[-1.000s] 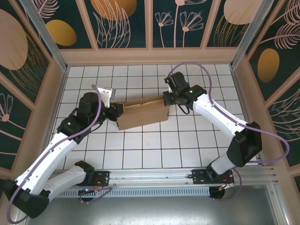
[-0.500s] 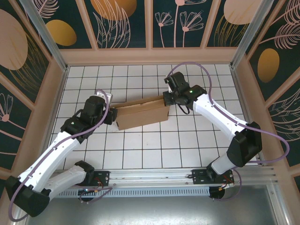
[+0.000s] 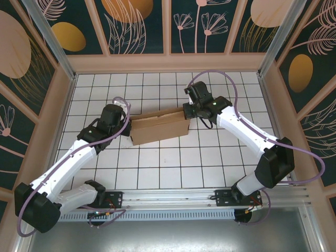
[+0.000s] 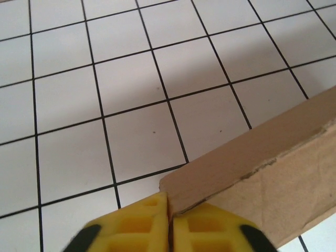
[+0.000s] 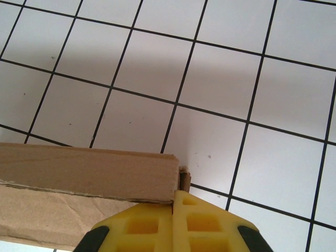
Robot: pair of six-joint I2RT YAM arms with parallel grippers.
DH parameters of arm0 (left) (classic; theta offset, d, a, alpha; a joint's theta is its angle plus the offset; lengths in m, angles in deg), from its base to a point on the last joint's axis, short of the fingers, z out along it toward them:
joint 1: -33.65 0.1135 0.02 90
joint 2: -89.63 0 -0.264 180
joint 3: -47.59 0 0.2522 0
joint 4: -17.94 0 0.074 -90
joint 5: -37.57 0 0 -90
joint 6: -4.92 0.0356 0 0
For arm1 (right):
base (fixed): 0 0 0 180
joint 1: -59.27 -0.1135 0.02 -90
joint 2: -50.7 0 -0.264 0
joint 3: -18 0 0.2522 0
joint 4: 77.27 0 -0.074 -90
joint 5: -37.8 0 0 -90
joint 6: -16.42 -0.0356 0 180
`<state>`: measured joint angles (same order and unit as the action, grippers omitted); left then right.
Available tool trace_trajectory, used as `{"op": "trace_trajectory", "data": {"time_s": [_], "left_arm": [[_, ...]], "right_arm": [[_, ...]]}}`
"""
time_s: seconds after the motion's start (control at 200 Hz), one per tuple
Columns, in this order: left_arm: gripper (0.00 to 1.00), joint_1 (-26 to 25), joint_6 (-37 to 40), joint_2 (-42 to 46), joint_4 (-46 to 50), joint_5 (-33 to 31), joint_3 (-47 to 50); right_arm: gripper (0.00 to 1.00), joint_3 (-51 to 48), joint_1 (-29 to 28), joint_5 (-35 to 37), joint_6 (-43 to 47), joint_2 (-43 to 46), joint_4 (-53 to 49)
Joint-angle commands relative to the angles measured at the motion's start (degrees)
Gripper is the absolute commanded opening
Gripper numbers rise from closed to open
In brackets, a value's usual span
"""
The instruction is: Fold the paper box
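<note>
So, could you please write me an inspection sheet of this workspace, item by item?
Surface: white tiled table with a black grid, no stains seen.
Job's things: paper box, brown cardboard, folded into a deep box, lying slightly slanted between the two arms.
Clutter: nothing seen.
Grippers: left gripper shut at the box's left corner; right gripper shut at its right end; whether either pinches cardboard is unclear.
Cables: purple cables loop along both arms, away from the box.
Surroundings: floral panels on the walls, metal rail at the near edge.
</note>
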<state>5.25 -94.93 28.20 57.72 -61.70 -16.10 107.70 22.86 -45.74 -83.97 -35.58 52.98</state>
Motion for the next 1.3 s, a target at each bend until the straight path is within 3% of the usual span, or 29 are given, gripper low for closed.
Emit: {"op": "trace_trajectory", "data": {"time_s": [0.0,0.315,0.671,0.941,1.296], "left_arm": [[0.05,0.2,-2.3,0.2,-2.8,4.3,0.1],[0.03,0.7,-7.3,1.4,-3.3,7.0,-0.9],[0.04,1.2,-15.2,0.1,3.1,12.1,-5.3],[0.04,1.2,-22.0,-1.2,5.0,10.6,-7.9],[0.04,1.3,-21.7,-1.9,7.9,11.6,-10.4]], "right_arm": [[0.00,-1.6,0.0,-0.3,0.4,1.0,-1.5],[0.00,-0.6,0.0,-0.7,0.5,-0.3,-2.4],[0.00,4.1,0.3,-2.2,0.7,-2.5,-5.9],[0.00,3.5,0.1,-2.3,0.8,-2.6,-5.8],[0.00,4.3,0.2,-2.0,1.4,-3.1,-6.5]]}}
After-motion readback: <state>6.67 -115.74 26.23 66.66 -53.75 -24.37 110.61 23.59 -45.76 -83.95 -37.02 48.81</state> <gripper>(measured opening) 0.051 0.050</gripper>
